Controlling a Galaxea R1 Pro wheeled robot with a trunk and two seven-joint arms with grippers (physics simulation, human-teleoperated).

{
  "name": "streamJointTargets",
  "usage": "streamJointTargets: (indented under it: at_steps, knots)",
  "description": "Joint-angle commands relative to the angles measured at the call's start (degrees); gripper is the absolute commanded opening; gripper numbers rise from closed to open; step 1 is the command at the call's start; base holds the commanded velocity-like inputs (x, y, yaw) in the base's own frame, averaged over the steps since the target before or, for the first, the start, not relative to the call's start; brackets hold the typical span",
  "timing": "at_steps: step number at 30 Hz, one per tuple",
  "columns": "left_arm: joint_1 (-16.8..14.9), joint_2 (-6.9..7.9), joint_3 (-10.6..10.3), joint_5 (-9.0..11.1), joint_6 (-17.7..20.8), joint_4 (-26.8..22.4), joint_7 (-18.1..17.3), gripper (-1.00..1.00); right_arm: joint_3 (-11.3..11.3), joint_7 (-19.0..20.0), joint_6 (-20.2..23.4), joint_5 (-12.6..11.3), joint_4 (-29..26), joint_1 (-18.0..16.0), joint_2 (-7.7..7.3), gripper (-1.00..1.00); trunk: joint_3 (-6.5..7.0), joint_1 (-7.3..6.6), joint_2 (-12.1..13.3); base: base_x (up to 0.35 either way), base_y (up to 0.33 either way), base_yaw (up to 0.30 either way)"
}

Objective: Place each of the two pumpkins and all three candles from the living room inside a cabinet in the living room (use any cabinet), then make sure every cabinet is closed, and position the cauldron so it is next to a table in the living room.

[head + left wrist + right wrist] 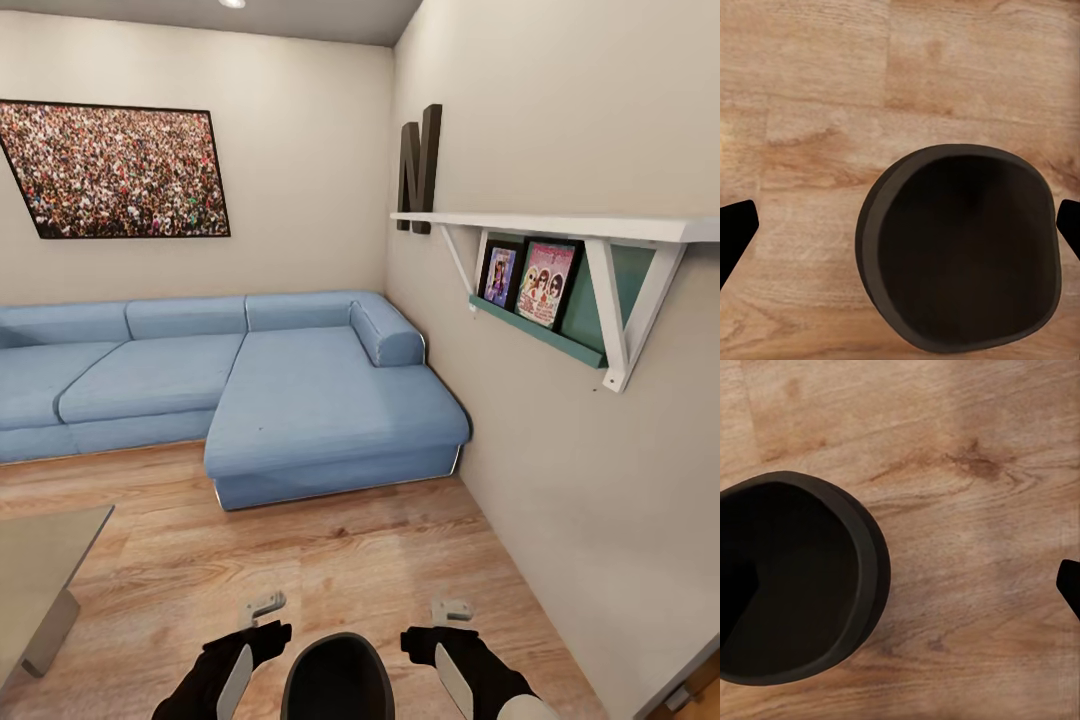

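Observation:
The black cauldron (337, 680) stands on the wood-plank floor right below me, between my two arms. My left gripper (250, 640) hangs beside its left rim and my right gripper (445, 640) to its right. In the left wrist view the cauldron (960, 255) lies under the open left gripper (900, 229), whose black fingertips (735, 232) sit far apart. The right gripper (900, 585) is open too, one fingertip (1071, 581) over bare floor, with the cauldron (791, 585) off to one side. A corner of the grey coffee table (40, 560) shows at the left. Pumpkins, candles and cabinet are out of view.
A blue L-shaped sofa (300, 400) fills the far side under a framed crowd picture (115, 170). A wall runs close on the right, carrying a white shelf (560, 225) with framed photos. Bare floor (330, 550) lies between me and the sofa.

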Motion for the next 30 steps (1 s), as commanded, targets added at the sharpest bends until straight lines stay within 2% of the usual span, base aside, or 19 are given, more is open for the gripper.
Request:
streamJointTargets:
  at_steps: [1,9,15,20,30]
  knots:
    - [-0.03,-0.07,0.29,-0.02,0.28,-0.11,0.03,1.0,-0.23,-0.16,0.2,-0.21,-0.11,-0.01,0.05,1.0,-0.24,0.22,-0.44,0.0,0.0,0.0]
    - [-0.03,-0.19,0.37,-0.02,-2.14,0.41,0.02,1.0,-0.21,-0.16,-2.43,-0.11,0.13,-0.01,0.04,1.0,-1.68,1.98,-3.65,0.0,0.0,0.0]
    - [-0.03,-0.11,0.4,0.05,-2.54,0.71,0.02,1.0,-0.13,-0.1,-3.48,-0.1,0.16,0.0,0.0,1.0,-2.76,3.3,-6.06,0.0,0.0,0.0]
    - [-0.03,-0.1,0.45,0.06,-2.63,0.77,0.02,1.0,0.76,-0.04,-6.33,-0.12,0.24,0.04,-0.01,1.0,-3.65,4.39,-8.06,0.0,0.0,0.0]
    - [-0.03,-0.17,0.48,0.07,-2.65,0.78,0.03,1.0,3.46,-0.07,-7.87,-0.15,1.56,-0.01,-0.03,1.0,-5.45,6.59,-12.08,0.0,0.0,0.072]
